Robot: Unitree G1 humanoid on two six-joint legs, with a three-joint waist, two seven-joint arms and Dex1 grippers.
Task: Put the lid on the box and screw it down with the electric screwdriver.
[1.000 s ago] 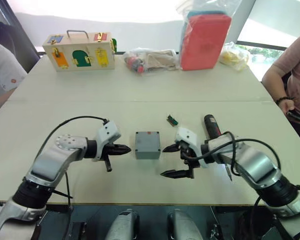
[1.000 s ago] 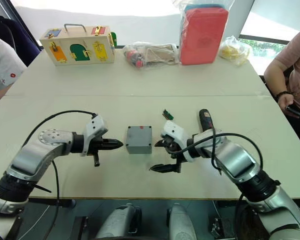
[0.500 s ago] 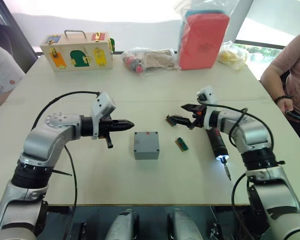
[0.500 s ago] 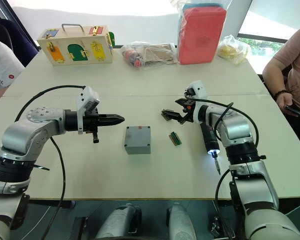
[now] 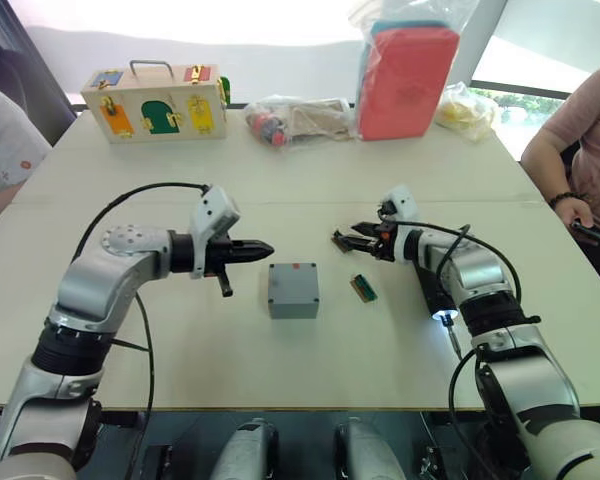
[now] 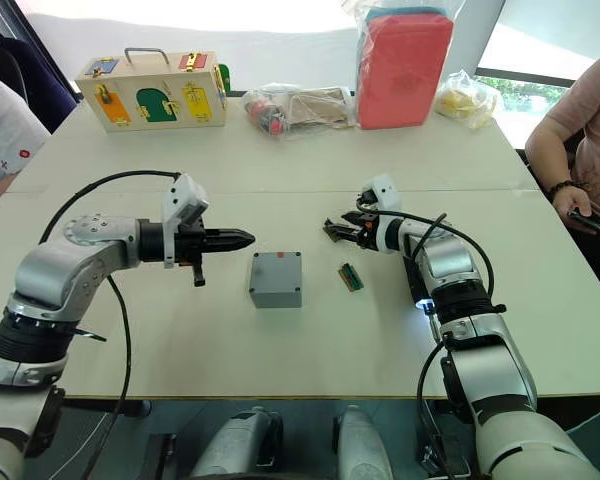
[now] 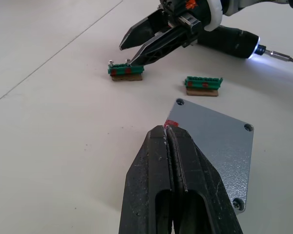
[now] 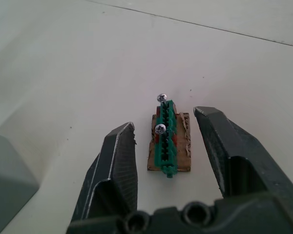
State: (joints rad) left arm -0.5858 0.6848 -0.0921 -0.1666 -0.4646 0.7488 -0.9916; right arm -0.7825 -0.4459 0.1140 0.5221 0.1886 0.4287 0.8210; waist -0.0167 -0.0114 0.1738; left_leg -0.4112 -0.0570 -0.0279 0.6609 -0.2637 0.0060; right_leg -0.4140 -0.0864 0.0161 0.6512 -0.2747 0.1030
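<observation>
Now we see our right tool spread wide around a green screw holder, presumably to fetch screws; our left tool pinched empty above the lidded box.

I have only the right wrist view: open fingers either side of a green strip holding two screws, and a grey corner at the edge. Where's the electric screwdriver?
Observer: The electric screwdriver lies on the table beside the right forearm, with its tip light on. The right gripper holds nothing.
Operator: Is that grey corner the box, and is it covered?
Observer: Yes. The lid, with holes at its corners, sits on the box.
Operator: What is the other arm doing?
Observer: The left gripper hovers shut on the box's left side, holding nothing. A second green strip lies between the box and the screwdriver.
</observation>
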